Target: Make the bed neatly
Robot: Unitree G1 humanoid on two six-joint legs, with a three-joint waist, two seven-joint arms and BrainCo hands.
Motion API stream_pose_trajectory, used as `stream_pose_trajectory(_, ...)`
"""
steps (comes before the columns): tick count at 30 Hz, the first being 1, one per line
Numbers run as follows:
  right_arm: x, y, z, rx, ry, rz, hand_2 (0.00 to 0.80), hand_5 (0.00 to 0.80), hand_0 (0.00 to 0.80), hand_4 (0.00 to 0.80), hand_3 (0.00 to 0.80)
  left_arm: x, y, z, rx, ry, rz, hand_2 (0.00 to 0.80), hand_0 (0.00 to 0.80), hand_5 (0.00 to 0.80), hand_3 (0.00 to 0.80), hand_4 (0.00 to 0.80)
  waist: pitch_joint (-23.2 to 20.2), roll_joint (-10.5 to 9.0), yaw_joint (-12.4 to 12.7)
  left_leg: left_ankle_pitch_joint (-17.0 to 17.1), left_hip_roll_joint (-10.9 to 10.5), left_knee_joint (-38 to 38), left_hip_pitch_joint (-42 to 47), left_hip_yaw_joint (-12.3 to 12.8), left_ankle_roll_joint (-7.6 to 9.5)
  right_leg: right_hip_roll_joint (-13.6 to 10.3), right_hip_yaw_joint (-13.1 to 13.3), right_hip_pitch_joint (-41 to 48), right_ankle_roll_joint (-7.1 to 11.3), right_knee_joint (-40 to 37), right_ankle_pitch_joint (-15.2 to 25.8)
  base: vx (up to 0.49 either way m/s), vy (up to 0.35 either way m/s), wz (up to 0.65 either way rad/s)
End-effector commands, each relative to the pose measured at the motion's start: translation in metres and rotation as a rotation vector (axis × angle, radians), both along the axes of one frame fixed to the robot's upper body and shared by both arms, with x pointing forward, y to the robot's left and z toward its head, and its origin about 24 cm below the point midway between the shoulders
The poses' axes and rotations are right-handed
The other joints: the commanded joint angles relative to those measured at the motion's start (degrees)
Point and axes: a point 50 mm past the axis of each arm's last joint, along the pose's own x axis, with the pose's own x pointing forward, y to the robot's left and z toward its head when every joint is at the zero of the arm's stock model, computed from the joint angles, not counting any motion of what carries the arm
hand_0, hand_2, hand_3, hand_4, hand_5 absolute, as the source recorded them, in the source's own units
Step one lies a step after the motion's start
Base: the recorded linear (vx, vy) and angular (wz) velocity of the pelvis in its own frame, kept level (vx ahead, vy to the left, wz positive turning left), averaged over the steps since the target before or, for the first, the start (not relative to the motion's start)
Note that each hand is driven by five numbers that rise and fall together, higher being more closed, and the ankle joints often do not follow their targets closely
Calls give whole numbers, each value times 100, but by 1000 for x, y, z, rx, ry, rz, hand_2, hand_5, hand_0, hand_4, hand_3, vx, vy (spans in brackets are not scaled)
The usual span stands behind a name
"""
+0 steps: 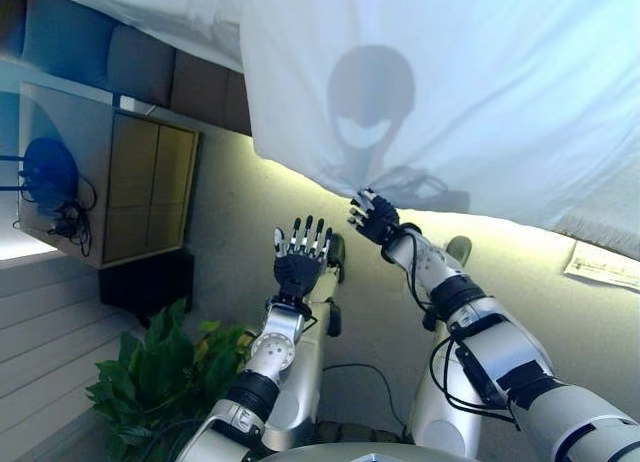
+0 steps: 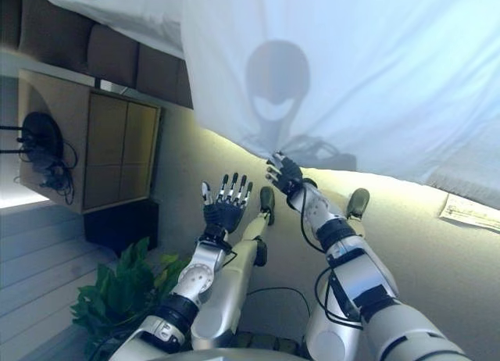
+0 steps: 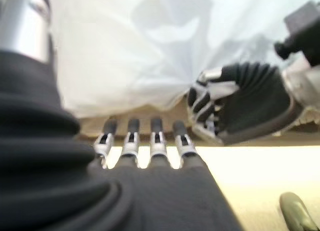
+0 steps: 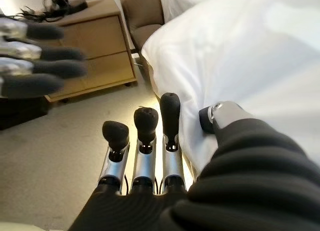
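The white duvet (image 1: 450, 82) covers the bed and hangs over its side, its lower edge just above the carpet. My right hand (image 1: 375, 220) is at that hanging edge. In the right wrist view its fingers (image 4: 146, 126) are curled and its thumb (image 4: 220, 116) rests against the duvet (image 4: 240, 51), with no cloth pinched. My left hand (image 1: 300, 257) is open with straight fingers. It is held over the carpet to the left of the right hand, short of the duvet edge. It also shows in the left wrist view (image 3: 145, 146).
A wooden nightstand (image 1: 120, 182) with cables (image 1: 60, 197) on top stands left of the bed, against a brown padded headboard (image 1: 150, 67). A green plant (image 1: 160, 382) is at the lower left. A paper (image 1: 605, 265) lies on the carpet at right.
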Motion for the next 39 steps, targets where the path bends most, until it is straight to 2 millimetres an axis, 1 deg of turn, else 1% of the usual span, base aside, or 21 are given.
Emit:
stream_pose_trajectory(1,-76,91,-67,42,371,325,800,800,800,800,800,8,-2,25,32,-149,-15,0,0,0,0,0,189,549,61,161,-302,98,-160,179,79,-81,141,237,284,-878,840,-36,87,0)
stream_pose_trajectory(6,-100,108,-75,87,447,346,800,800,800,800,800,2,-1,22,34,-135,7,0,0,0,0,0,189,473,19,144,-282,85,-180,220,89,-76,147,210,299,-907,873,-16,51,-2)
stream_pose_trajectory(11,-111,119,-73,127,447,380,800,800,800,800,800,1,-4,23,19,-129,23,0,0,0,0,0,189,462,-44,163,-273,58,-276,255,105,-14,227,96,302,-910,864,-14,58,0)
stream_pose_trajectory(15,-114,122,-72,89,423,437,800,800,800,800,800,3,-4,28,51,-153,35,0,0,0,0,0,189,461,-71,205,-267,17,-307,293,97,10,270,58,302,-933,870,-8,91,-6)
stream_pose_trajectory(18,-116,122,-73,42,404,479,800,800,800,800,800,6,-1,35,105,-183,53,0,0,0,0,0,189,476,-81,235,-286,19,-320,294,92,18,290,45,292,-922,878,-3,76,-4)
stream_pose_trajectory(24,-113,116,-75,22,405,465,800,800,800,800,800,13,5,47,141,-199,67,0,0,0,0,0,189,498,-35,239,-306,114,-376,267,96,-58,281,7,266,-834,880,-10,49,0)
stream_pose_trajectory(29,-118,119,-74,46,428,466,800,800,800,800,800,10,4,49,131,-213,76,0,0,0,0,0,189,489,-26,224,-312,175,-458,256,107,-45,297,-75,247,-768,855,-5,6,0)
stream_pose_trajectory(31,-119,120,-76,1,420,463,800,800,800,800,800,10,5,51,125,-220,83,0,0,0,0,0,189,474,-26,202,-318,210,-477,255,115,-33,299,-85,232,-746,837,0,0,0)
stream_pose_trajectory(32,-118,118,-77,-35,423,454,530,530,530,530,530,11,5,52,124,-221,84,0,0,0,0,0,189,467,-25,188,-320,236,-481,252,117,-35,300,-85,226,-733,831,0,0,0)
stream_pose_trajectory(33,-116,115,-79,-76,449,423,0,0,0,0,0,13,5,53,124,-220,84,0,0,0,0,0,189,453,-27,168,-314,269,-475,265,121,-44,296,-77,222,-721,818,-11,-34,0)
stream_pose_trajectory(35,-110,108,-82,-77,461,384,0,0,0,0,0,15,6,56,123,-217,82,0,0,0,0,0,189,431,-20,133,-316,313,-437,257,132,-57,288,-27,217,-700,801,-9,-51,3)
stream_pose_trajectory(39,-88,86,-82,-78,444,249,0,0,0,0,0,21,10,55,115,-196,84,0,0,0,0,0,189,337,-13,28,-320,400,-229,237,142,-110,230,237,208,-706,778,0,-86,5)
